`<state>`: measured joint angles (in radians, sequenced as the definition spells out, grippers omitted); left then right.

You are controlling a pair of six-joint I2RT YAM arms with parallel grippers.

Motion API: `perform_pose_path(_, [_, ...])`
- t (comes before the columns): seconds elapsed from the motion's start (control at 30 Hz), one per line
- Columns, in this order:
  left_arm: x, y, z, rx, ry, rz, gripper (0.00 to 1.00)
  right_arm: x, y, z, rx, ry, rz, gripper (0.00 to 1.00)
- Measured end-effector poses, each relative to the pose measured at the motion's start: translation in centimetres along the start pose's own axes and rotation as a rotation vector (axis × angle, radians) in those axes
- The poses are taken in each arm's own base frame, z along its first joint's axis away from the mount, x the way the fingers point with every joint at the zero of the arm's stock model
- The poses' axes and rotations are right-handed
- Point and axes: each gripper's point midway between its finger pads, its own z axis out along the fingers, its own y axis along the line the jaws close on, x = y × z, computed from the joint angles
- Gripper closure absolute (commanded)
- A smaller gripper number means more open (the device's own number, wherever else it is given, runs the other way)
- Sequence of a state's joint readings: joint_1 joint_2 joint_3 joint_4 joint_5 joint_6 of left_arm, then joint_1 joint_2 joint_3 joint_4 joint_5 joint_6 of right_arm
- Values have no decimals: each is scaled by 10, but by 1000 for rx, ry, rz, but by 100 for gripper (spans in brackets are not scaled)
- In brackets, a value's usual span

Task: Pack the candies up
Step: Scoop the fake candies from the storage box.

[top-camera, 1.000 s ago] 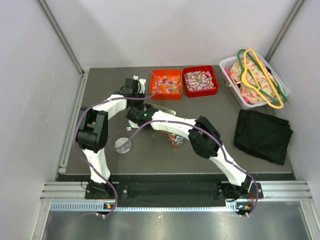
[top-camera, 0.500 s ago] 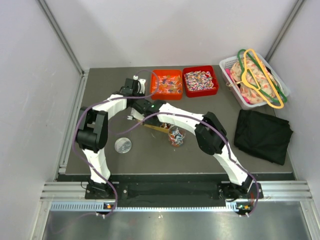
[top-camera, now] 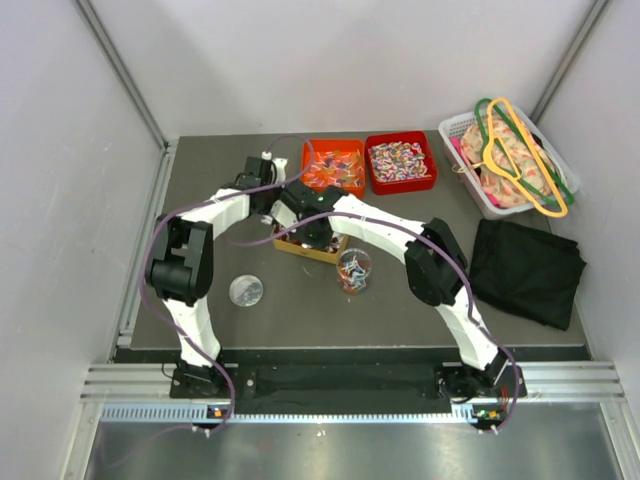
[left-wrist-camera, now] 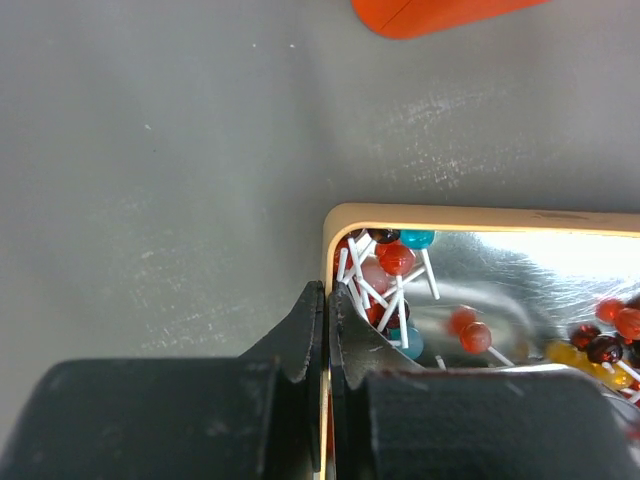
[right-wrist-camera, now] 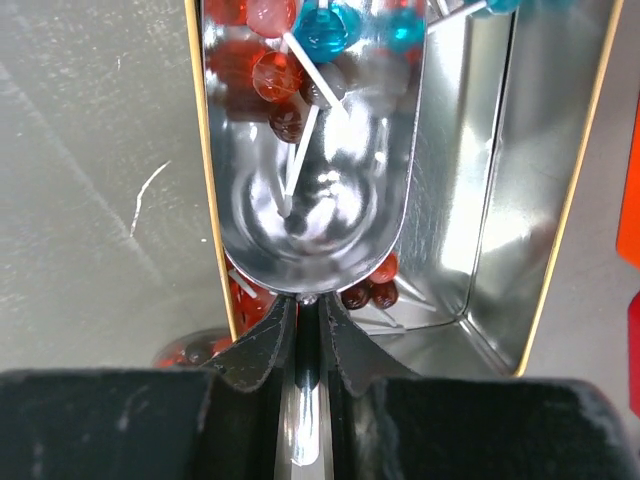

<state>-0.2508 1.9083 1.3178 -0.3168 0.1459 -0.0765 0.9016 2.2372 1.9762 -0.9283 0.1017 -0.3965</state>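
We're looking down on the dark table point(top-camera: 300, 310), with a black cloth point(top-camera: 525, 270) lying at its right side and a white basket point(top-camera: 450, 126) of hangers point(top-camera: 530, 160) behind that. At the back, side by side, sit the left red tray point(top-camera: 335, 143) and the right red tray point(top-camera: 405, 188). Just in front, both arms meet at the yellow-rimmed tin point(left-wrist-camera: 480, 212) of lollipops point(left-wrist-camera: 397, 260). The left gripper point(left-wrist-camera: 326, 300) is pinched tight on the tin's wall. The right gripper point(right-wrist-camera: 308, 315) is clamped on the handle of the metal scoop point(right-wrist-camera: 310, 150), whose bowl is inside the tin with a few lollipops in it. Near the tin stand a clear cup point(top-camera: 352, 270) of sweets and a round lid point(top-camera: 246, 291). The candies point(top-camera: 400, 160) are heaped in the right red tray.
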Motion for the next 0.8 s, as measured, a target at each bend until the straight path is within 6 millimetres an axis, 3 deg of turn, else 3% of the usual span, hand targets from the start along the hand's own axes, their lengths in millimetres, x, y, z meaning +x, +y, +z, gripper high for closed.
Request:
perform_pose_path(0.43, [0,4,-1,-3,-3,-22,100,12,-7,-2,-21,3,40,100])
perform_pose_path(0.8, [-6,9,0,-16,-26,-38,100,12,-23,0,71,19,65,100])
